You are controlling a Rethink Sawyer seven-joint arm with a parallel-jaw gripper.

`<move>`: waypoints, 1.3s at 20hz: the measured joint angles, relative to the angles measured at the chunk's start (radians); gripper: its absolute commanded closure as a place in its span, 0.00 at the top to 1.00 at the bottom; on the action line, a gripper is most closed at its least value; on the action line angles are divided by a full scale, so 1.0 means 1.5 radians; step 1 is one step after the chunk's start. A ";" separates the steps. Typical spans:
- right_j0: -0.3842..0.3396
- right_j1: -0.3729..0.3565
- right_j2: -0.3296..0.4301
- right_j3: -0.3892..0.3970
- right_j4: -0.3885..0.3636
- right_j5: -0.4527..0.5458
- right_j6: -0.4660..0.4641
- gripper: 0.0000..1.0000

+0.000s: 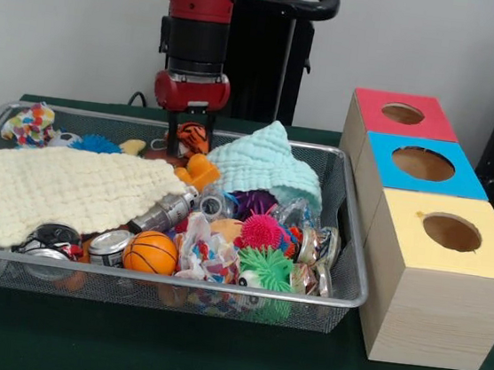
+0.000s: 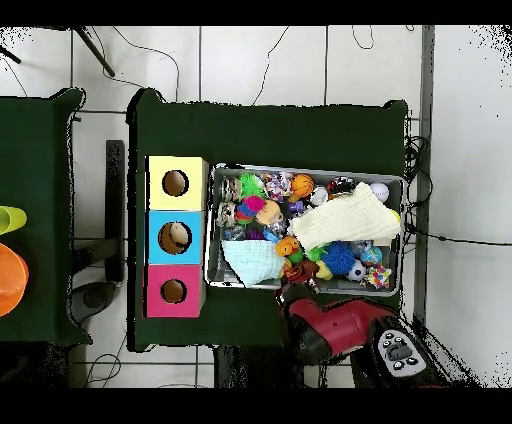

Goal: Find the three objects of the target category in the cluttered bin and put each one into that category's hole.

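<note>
The wire mesh bin (image 1: 174, 279) is full of toys and also shows in the overhead view (image 2: 209, 230). My gripper (image 1: 189, 138) hangs at the bin's far edge, left of a mint cloth (image 1: 267, 165). It is shut on an orange tiger toy with black stripes (image 1: 195, 134), just above the clutter. In the overhead view the gripper (image 2: 297, 272) is at the bin's lower edge. A small pale yellow toy (image 1: 132, 146) lies at the back left of the bin. The red-topped box's hole (image 1: 402, 113) is to the right of the bin and also shows in the overhead view (image 2: 173, 291).
The blue-topped box (image 1: 423, 163) and the yellow-topped box (image 1: 451, 232) stand in a row with the red one. A pale yellow cloth (image 1: 68, 187) covers the bin's left half. An orange studded block (image 1: 199, 172), a basketball (image 1: 150, 252) and spiky balls (image 1: 261, 231) lie among cans.
</note>
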 measured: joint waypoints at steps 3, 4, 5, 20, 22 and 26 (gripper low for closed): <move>0.003 0.009 -0.014 -0.013 0.000 0.000 0.000 1.00; 0.004 0.010 -0.017 -0.015 0.000 0.000 0.000 1.00; 0.004 0.012 -0.020 -0.017 0.000 0.000 0.000 1.00; 0.019 0.016 -0.035 -0.027 -0.001 -0.002 0.000 0.00; 0.020 0.016 -0.035 -0.027 -0.001 -0.002 0.000 0.00; 0.018 0.016 -0.035 -0.028 -0.002 -0.002 0.000 0.00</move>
